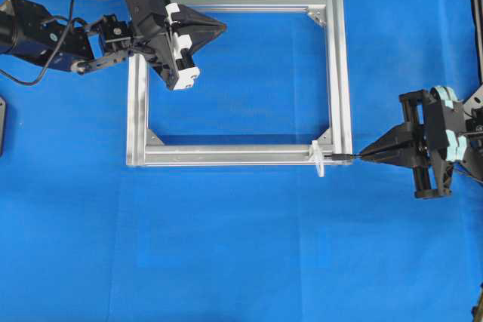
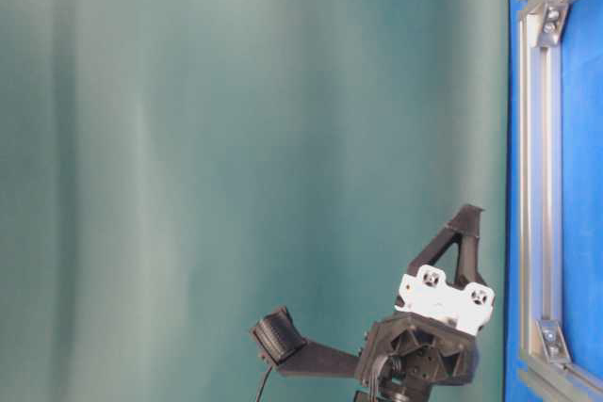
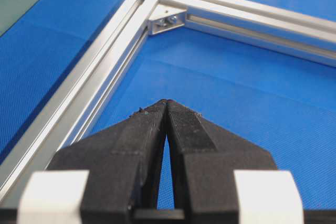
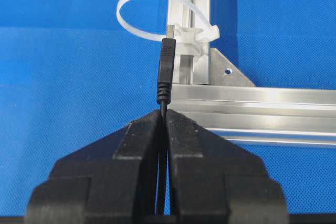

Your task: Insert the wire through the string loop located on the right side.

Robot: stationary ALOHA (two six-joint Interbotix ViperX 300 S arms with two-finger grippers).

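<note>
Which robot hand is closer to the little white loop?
The right gripper: it is just beside the string loop, pinching the wire. The left gripper is far off, over the frame's opposite corner.

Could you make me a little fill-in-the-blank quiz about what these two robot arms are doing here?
1. The right gripper is pinching a thin black ____ with a plug tip.
2. The plug points at a small white loop tied to the silver ____.
3. The left gripper is shut and holds ____.
4. The cloth covering the table is ____.

Missing words: wire; frame; nothing; blue
</note>
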